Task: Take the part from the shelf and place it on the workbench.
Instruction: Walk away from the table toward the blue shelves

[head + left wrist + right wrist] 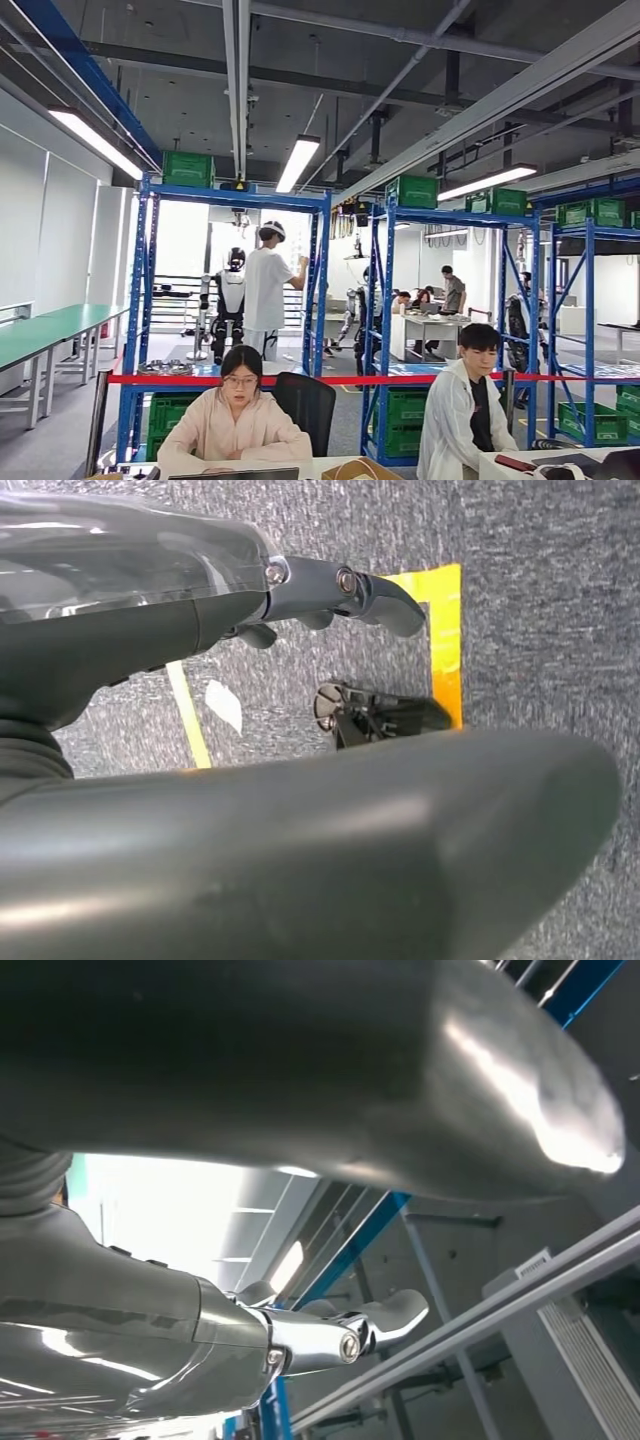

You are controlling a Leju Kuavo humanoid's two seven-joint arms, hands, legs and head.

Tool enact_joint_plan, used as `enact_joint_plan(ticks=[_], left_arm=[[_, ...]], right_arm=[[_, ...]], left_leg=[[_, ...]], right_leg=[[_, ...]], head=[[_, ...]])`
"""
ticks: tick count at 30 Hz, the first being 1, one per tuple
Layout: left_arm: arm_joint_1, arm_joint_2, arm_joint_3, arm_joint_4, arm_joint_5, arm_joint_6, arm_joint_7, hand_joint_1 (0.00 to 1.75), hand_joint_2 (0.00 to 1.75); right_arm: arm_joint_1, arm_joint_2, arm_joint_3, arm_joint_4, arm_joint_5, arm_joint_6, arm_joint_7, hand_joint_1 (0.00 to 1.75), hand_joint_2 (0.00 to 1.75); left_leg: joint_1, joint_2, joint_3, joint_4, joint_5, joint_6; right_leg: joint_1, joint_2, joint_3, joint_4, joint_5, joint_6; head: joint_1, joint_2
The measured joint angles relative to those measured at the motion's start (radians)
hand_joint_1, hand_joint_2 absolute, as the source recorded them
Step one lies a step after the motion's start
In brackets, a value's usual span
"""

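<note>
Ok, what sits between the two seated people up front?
Head view: a black chair, between the person in pink and the person in white.

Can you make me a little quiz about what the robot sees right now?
1. True or false: the left hand holds a part.
2. What colour are the crates on top of the shelves? A red, B green, C yellow.
3. What is stuck on the carpet under the left hand?

Key: 1 false, it holds nothing. 2 B. 3 yellow tape.
</note>
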Motion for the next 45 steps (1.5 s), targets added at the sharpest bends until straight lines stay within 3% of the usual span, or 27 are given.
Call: enact_joint_plan(ticks=[1,2,5,7,10,12,14,15,16,17,19,21,22,24,26,27,29,30,31,32,33,35,37,38,40,42,45], left_arm=[[0.0,0.0,0.0,0.001,0.001,0.001,-0.001,0.0,0.0],[0.0,0.0,0.0,0.001,0.003,0.002,-0.002,0.0,0.0],[-0.001,0.0,0.0,0.003,0.013,0.005,-0.004,0.0,0.0],[-0.002,-0.001,0.0,0.003,0.02,0.006,-0.006,0.0,0.0],[-0.001,-0.004,0.0,0.006,0.031,0.011,-0.006,0.0,0.0],[0.002,-0.006,-0.001,0.008,0.039,0.014,-0.008,0.0,0.0],[0.002,-0.008,-0.002,0.008,0.046,0.015,-0.009,0.0,0.0],[0.002,-0.008,-0.002,0.009,0.048,0.016,-0.009,0.0,0.0],[0.002,-0.008,-0.003,0.009,0.05,0.016,-0.009,0.0,0.0],[0.002,-0.008,-0.003,0.01,0.052,0.017,-0.009,0.0,0.0],[0.002,-0.008,-0.005,0.011,0.054,0.018,-0.009,0.0,0.0],[-0.003,-0.008,-0.006,0.012,0.055,0.019,-0.009,0.0,0.0],[-0.005,-0.008,-0.007,0.013,0.055,0.02,-0.009,0.0,0.0],[-0.005,-0.008,-0.009,0.015,0.056,0.021,-0.009,0.0,0.0],[0.001,-0.009,-0.011,0.016,0.058,0.023,-0.006,0.0,0.0],[0.002,-0.009,-0.012,0.017,0.059,0.023,-0.004,0.0,0.0],[0.001,-0.01,-0.013,0.017,0.061,0.024,-0.002,0.0,0.0],[0.0,-0.01,-0.013,0.018,0.063,0.024,-0.002,0.0,0.0],[0.0,-0.01,-0.013,0.018,0.063,0.024,-0.002,0.0,0.0],[0.0,-0.01,-0.014,0.018,0.065,0.024,-0.001,0.0,0.0],[0.0,-0.01,-0.015,0.018,0.067,0.024,0.0,0.0,0.0],[0.001,-0.01,-0.019,0.019,0.072,0.024,0.003,0.0,0.0],[0.002,-0.011,-0.022,0.019,0.076,0.024,0.004,0.0,0.0],[0.002,-0.012,-0.022,0.019,0.078,0.024,0.004,0.0,0.0],[0.005,-0.012,-0.024,0.02,0.086,0.024,0.002,0.0,0.0],[0.008,-0.015,-0.027,0.023,0.099,0.024,-0.002,0.0,0.0],[0.005,-0.022,-0.031,0.024,0.118,0.024,-0.009,0.0,0.0]], right_arm=[[0.011,0.0,-0.002,-0.006,0.002,0.001,0.0,0.0,0.0],[0.02,0.0,-0.004,-0.01,0.004,0.004,0.0,0.0,0.0],[0.044,0.0,-0.004,-0.017,0.016,0.016,-0.001,0.0,0.0],[0.063,0.0,-0.003,-0.016,0.032,0.021,-0.007,0.0,0.0],[0.091,-0.002,0.002,-0.007,0.061,0.013,-0.009,0.0,0.0],[0.103,-0.004,0.007,0.008,0.076,-0.004,-0.003,0.0,0.0],[0.115,-0.01,0.011,0.026,0.086,-0.015,0.0,0.0,0.0],[0.121,-0.013,0.012,0.035,0.09,-0.018,0.0,0.0,0.0],[0.125,-0.017,0.012,0.043,0.093,-0.02,0.0,0.0,0.0],[0.127,-0.021,0.012,0.05,0.094,-0.021,0.0,0.0,0.0],[0.133,-0.029,0.012,0.06,0.093,-0.023,0.0,0.0,0.0],[0.141,-0.036,0.012,0.065,0.091,-0.023,-0.002,0.0,0.0],[0.144,-0.04,0.011,0.066,0.09,-0.022,-0.003,0.0,0.0],[0.148,-0.047,0.011,0.067,0.089,-0.019,-0.005,0.0,0.0],[0.154,-0.055,0.011,0.069,0.088,-0.017,-0.007,0.0,0.0],[0.158,-0.06,0.011,0.069,0.088,-0.016,-0.008,0.0,0.0],[0.165,-0.069,0.011,0.072,0.088,-0.015,-0.01,0.0,0.0],[0.168,-0.074,0.011,0.074,0.088,-0.014,-0.01,0.0,0.0],[0.171,-0.077,0.011,0.076,0.088,-0.014,-0.01,0.0,0.0],[0.174,-0.081,0.011,0.078,0.088,-0.013,-0.01,0.0,0.0],[0.177,-0.084,0.011,0.08,0.09,-0.015,-0.009,0.0,0.0],[0.177,-0.088,0.011,0.082,0.099,-0.023,-0.007,0.0,0.0],[0.177,-0.09,0.011,0.083,0.106,-0.032,-0.003,0.0,0.0],[0.178,-0.091,0.011,0.084,0.109,-0.037,0.002,0.0,0.0],[0.181,-0.093,0.01,0.092,0.126,-0.063,0.023,0.0,0.0],[0.188,-0.096,0.008,0.12,0.177,-0.116,0.056,0.0,0.0],[0.202,-0.108,0.006,0.222,0.274,-0.211,0.101,0.0,0.0]], left_leg=[[-0.002,0.001,-0.005,0.0,0.005,0.001],[-0.003,0.002,-0.011,0.0,0.01,0.001],[-0.006,0.001,-0.026,0.0,0.028,-0.005],[-0.004,0.001,-0.028,-0.004,0.041,-0.016],[0.004,0.0,-0.031,-0.016,0.056,-0.037],[0.004,0.0,-0.045,0.018,0.002,-0.042],[0.003,0.0,-0.067,0.121,-0.097,-0.042],[0.002,0.0,-0.076,0.179,-0.13,-0.043],[0.002,0.0,-0.075,0.221,-0.141,-0.045],[0.002,0.0,-0.063,0.234,-0.131,-0.047],[0.002,0.008,0.011,0.159,-0.083,-0.049],[-0.002,0.032,0.107,0.026,-0.069,-0.045],[-0.006,0.041,0.135,-0.019,-0.075,-0.04],[-0.012,0.039,0.145,-0.051,-0.08,-0.024],[-0.01,0.029,0.133,-0.052,-0.064,-0.009],[-0.009,0.024,0.124,-0.053,-0.054,-0.002],[-0.008,0.013,0.098,-0.053,-0.031,0.008],[-0.01,0.006,0.083,-0.052,-0.02,0.01],[-0.011,-0.003,0.069,-0.052,-0.009,0.01],[-0.013,-0.011,0.055,-0.051,0.002,0.009],[-0.014,-0.018,0.041,-0.051,0.013,0.008],[-0.016,-0.032,0.019,-0.051,0.034,0.006],[-0.017,-0.042,0.007,-0.051,0.051,-0.002],[-0.015,-0.045,0.001,-0.052,0.061,-0.009],[-0.009,-0.049,-0.007,-0.054,0.077,-0.022],[-0.006,-0.041,-0.019,-0.033,0.04,-0.029],[-0.008,-0.025,-0.049,0.119,-0.107,-0.032]], right_leg=[[-0.002,0.0,0.0,0.027,-0.01,0.001],[-0.003,0.0,0.02,0.013,-0.001,0.0],[-0.001,0.0,0.163,-0.196,0.064,-0.01],[0.007,0.002,0.214,-0.28,0.083,-0.017],[0.016,0.0,0.205,-0.3,0.109,-0.034],[0.014,-0.006,0.187,-0.313,0.136,-0.05],[0.015,-0.014,0.164,-0.314,0.157,-0.06],[0.016,-0.019,0.151,-0.311,0.165,-0.062],[0.018,-0.025,0.136,-0.308,0.172,-0.062],[0.019,-0.032,0.121,-0.302,0.179,-0.062],[0.019,-0.046,0.09,-0.287,0.19,-0.057],[0.021,-0.062,0.067,-0.268,0.197,-0.05],[0.023,-0.07,0.06,-0.26,0.2,-0.045],[0.021,-0.086,0.055,-0.254,0.21,-0.035],[0.016,-0.072,0.051,-0.244,0.196,-0.022],[0.013,-0.053,0.043,-0.221,0.165,-0.014],[0.007,-0.017,0.015,-0.12,0.069,-0.001],[0.005,-0.011,0.002,-0.056,0.03,0.001],[0.003,-0.009,-0.003,-0.008,0.013,0.003],[0.003,-0.008,0.008,0.012,0.017,0.003],[0.003,-0.005,0.035,-0.006,0.039,0.001],[0.003,0.009,0.137,-0.135,0.088,-0.007],[0.007,0.028,0.233,-0.282,0.098,-0.019],[0.01,0.034,0.256,-0.323,0.094,-0.024],[0.014,0.029,0.256,-0.346,0.103,-0.036],[0.014,0.019,0.24,-0.353,0.127,-0.052],[0.017,0.0,0.2,-0.352,0.161,-0.065]], head=[[0.0,0.0],[0.0,0.0],[0.0,0.0],[0.0,0.0],[0.0,0.0],[0.0,0.0],[0.0,0.0],[0.0,0.0],[0.0,0.0],[0.0,0.0],[0.0,0.0],[0.0,0.0],[0.0,0.0],[0.0,0.0],[0.0,0.0],[0.0,0.0],[0.0,0.0],[0.0,0.0],[0.0,0.0],[0.0,0.0],[0.0,0.0],[0.0,0.0],[0.0,0.0],[0.0,0.0],[0.0,0.0],[0.001,0.0],[0.001,0.0]])
